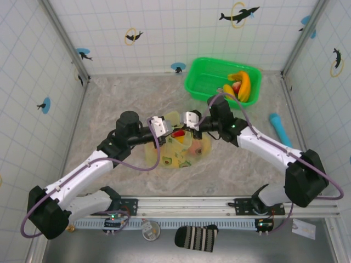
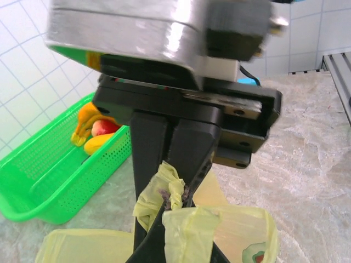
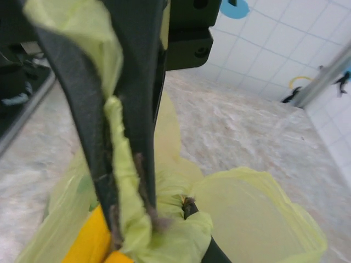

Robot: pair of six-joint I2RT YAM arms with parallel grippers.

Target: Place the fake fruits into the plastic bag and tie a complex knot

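Plastic bag, yellow-green, mid table, some fake fruits inside, more of them in green basket far right, left gripper clamped on a bag handle strip, right gripper clamped on another, cyan cylinder right

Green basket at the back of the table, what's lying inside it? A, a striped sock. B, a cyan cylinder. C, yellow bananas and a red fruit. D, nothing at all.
C: in the top view the green basket holds yellow bananas with a red fruit tucked between them, at its right end.
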